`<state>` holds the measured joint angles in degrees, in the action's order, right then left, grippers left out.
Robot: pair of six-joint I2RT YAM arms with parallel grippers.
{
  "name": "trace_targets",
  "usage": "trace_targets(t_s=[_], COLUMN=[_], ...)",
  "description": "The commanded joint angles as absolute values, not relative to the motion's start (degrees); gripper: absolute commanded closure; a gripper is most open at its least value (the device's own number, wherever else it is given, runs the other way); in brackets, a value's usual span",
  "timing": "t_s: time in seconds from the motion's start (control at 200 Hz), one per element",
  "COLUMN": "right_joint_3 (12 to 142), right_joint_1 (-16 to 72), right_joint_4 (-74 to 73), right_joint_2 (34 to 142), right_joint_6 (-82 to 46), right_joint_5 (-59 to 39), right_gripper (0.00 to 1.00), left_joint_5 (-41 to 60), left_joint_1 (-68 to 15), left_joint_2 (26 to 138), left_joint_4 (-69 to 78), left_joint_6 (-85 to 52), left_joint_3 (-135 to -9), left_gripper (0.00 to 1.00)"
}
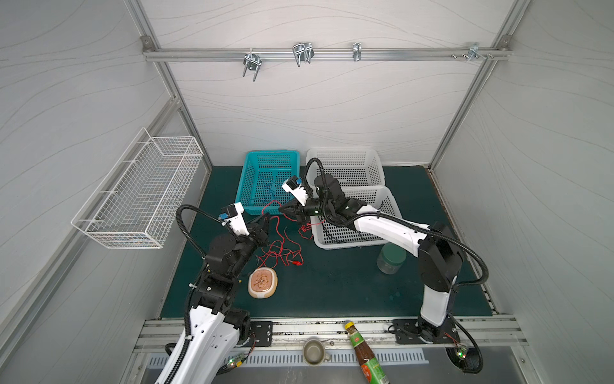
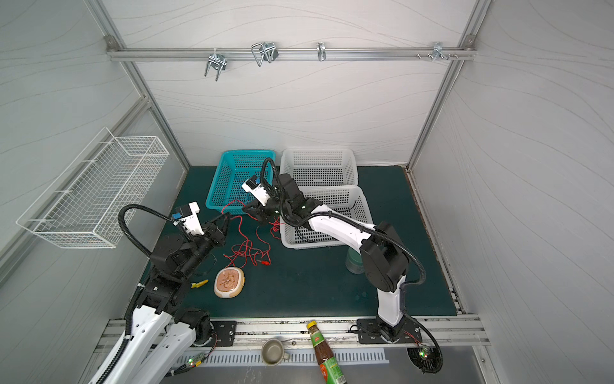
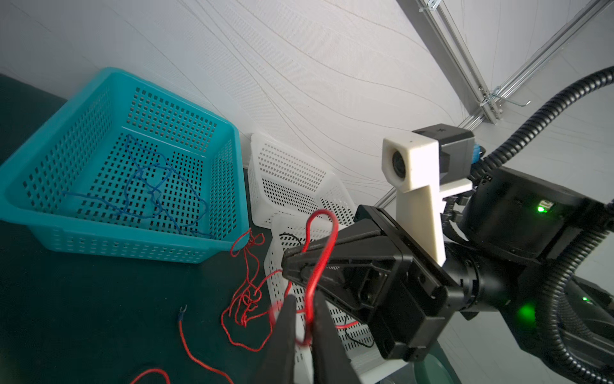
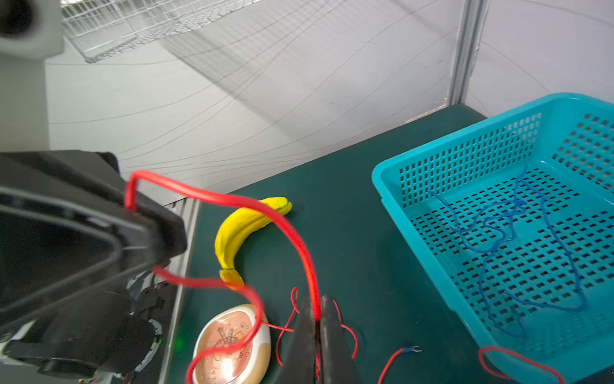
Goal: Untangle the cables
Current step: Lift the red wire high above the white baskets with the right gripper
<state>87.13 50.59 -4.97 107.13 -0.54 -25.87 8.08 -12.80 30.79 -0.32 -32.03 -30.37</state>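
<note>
red cable (image 4: 212, 198), teal basket (image 3: 116, 242), yellow banana (image 4: 239, 229)

Lab test cell: aluminium frame (image 1: 415, 53), white panels (image 1: 315, 109) (two robot arms (image 1: 388, 229)).

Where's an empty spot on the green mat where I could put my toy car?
Best: the bare mat between the round beige toy, the jar and the front rail. Also the strip between the white baskets and the right wall. Crowded: red cables sprawl in front of the teal basket.
</note>
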Motion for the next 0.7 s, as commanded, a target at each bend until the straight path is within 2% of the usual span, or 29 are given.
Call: trace_targets(t_s=[0.0, 0.095, 0.24, 0.355, 0.54, 0.695], right_joint_3=[87.8, 88.0, 88.6, 89.2, 92.9, 98.8], right_joint_1=[50.1, 49.0, 46.4, 43.5, 37.8, 32.8], right_joint_4=[-4.0, -3.3, -2.6, -2.7, -2.8, -2.7], right_joint_2=[105.5, 104.3, 101.9, 100.3, 100.5, 103.9], right_joint_6=[1.1, 1.3, 2.7, 3.3, 5.5, 6.8], right_joint_5=[-20.7, -18.4, -16.2, -13.9, -10.4, -12.2], right_gripper=[1.00, 1.00, 1.00, 1.00, 1.00, 1.00], left_joint_5=[6.1, 5.8, 5.1, 4.5, 4.1, 3.4], left_joint_1=[-12.7, -12.7, -12.6, -12.7, -12.6, -12.7], left_joint_2=[29.9, 29.5, 28.5, 28.0, 28.2, 28.7], left_joint_4=[-0.5, -1.3, -2.4, -3.0, -3.4, -3.3], left_joint_6=[-32.0, -31.7, -31.4, -31.3, -31.4, -31.6], left_joint_3=[-30.7, -30.7, -30.7, -30.5, -30.0, -28.9], left_gripper=[0.57, 0.38, 0.26, 0.22, 0.21, 0.21])
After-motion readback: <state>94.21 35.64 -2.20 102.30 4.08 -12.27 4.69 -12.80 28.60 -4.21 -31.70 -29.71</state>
